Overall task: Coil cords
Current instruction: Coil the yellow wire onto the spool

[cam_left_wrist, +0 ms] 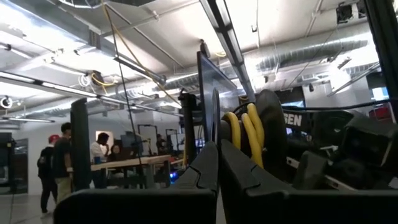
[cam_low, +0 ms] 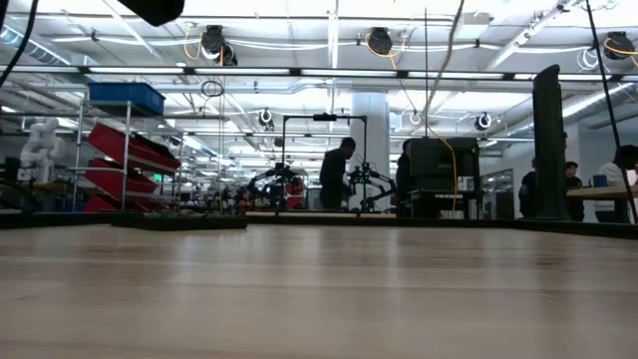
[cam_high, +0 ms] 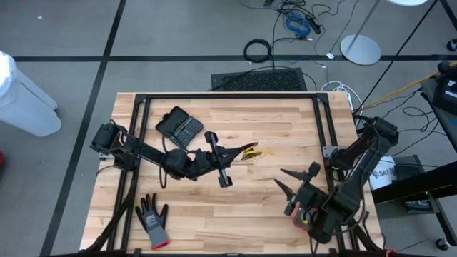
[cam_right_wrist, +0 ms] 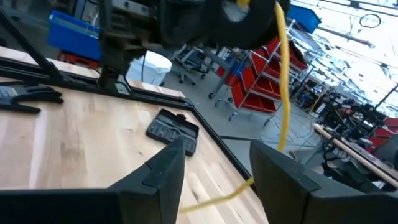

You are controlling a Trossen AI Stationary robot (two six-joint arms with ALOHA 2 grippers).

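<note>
spanning a black frame (cam_high: 227, 95), wooden table (cam_high: 271, 207); people (cam_low: 336, 172) behind.

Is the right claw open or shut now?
Open. In its wrist view the right claw shows a wide gap between its fingers, with nothing gripped; the yellow cord hangs beyond.

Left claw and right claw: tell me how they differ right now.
The left claw is shut on the yellow cord above mid-table; the right claw is open and holds nothing. The left claw points toward the table's right side, while the right claw, nearer the front right corner, points toward the table's middle. Both are dark two-finger claws held above the wooden table.
</note>
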